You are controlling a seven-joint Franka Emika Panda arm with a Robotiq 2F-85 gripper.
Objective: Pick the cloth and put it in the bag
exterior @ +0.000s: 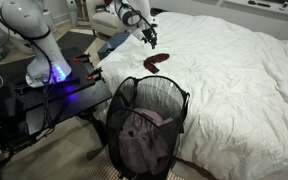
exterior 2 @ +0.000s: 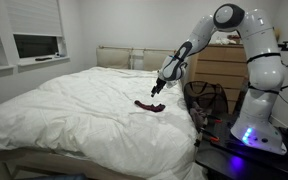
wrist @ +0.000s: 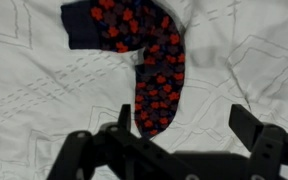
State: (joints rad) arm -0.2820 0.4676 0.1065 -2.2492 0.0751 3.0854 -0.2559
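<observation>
Sock (wrist: 154, 70) on white bedsheet (wrist: 44, 90): light, limp, not fragile; pinch at the bend. Gripper (wrist: 184, 135) hovers over it, jaws wide apart, empty.

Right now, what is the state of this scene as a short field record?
cloth: red and black patterned, lying on the white bedsheet, not gripped
bag: black mesh, upright beside the bedsheet's edge, pinkish-grey clothes inside
gripper: open, above the cloth
progress: pick not yet done
</observation>
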